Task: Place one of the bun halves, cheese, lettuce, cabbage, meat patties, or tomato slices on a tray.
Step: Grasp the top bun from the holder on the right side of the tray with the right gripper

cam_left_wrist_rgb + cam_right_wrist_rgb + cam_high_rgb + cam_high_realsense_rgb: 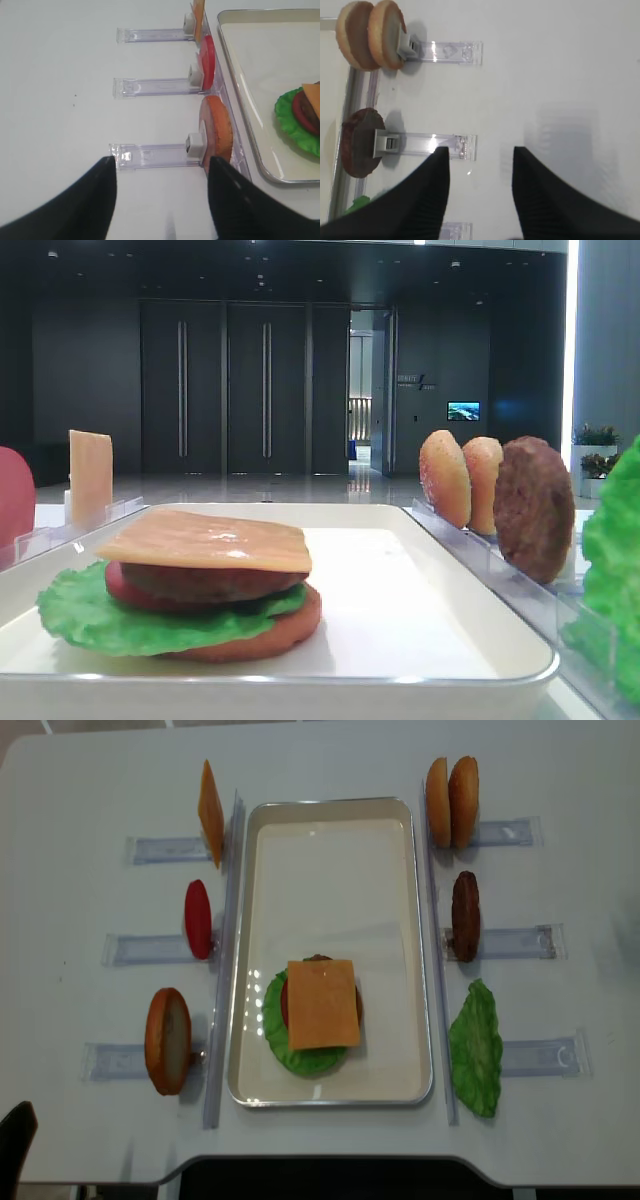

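Note:
On the white tray (330, 820) lies a stack: a bun bottom, lettuce (275, 1020), a tomato slice, a meat patty, and cheese (322, 1003) on top. Two bun halves (450, 802) stand on edge in the far right rack, with a meat patty (465, 915) and lettuce (475, 1050) in the racks nearer. More cheese (210, 812) and a tomato slice (198, 918) stand at the left. My right gripper (480, 150) hangs open and empty over bare table beside the patty (360, 142). My left gripper (162, 160) is open and empty too.
A reddish bun bottom (217, 127) stands in the near left clear rack (150, 155), just ahead of my left gripper. Clear plastic racks (520, 942) stick out from both long sides of the tray. The table's front edge (320, 1160) is close behind.

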{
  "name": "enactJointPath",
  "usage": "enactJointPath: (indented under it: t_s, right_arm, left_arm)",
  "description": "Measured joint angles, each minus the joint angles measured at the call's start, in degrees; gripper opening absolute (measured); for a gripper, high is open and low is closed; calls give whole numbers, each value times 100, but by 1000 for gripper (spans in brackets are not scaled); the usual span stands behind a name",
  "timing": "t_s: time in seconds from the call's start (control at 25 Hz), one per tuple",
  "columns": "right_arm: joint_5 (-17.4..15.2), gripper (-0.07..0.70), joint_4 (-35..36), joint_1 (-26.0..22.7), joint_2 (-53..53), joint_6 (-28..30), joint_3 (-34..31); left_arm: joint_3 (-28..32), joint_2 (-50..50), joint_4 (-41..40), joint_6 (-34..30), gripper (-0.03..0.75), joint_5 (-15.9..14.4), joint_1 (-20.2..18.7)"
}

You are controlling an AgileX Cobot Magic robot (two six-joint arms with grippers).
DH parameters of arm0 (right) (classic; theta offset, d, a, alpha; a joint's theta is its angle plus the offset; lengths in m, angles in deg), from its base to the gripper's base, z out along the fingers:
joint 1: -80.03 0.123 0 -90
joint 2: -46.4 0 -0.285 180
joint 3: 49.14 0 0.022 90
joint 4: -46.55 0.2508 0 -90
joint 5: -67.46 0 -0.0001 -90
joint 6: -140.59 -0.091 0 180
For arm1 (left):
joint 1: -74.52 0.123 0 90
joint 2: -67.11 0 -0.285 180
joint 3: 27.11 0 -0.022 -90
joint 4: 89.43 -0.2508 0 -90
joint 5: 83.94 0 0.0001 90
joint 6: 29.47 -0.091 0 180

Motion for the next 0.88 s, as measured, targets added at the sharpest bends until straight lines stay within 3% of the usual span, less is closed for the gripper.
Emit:
enactJointPath:
  t_s: [0.48,0.88]
  right_arm:
    - [-6,290,0,0,1151,172,1405]
    - [22,290,0,0,1238,182,1541]
  left_arm:
    - [0,0,0,0,444,0,0]
    - [0,0,0,0,444,0,0]
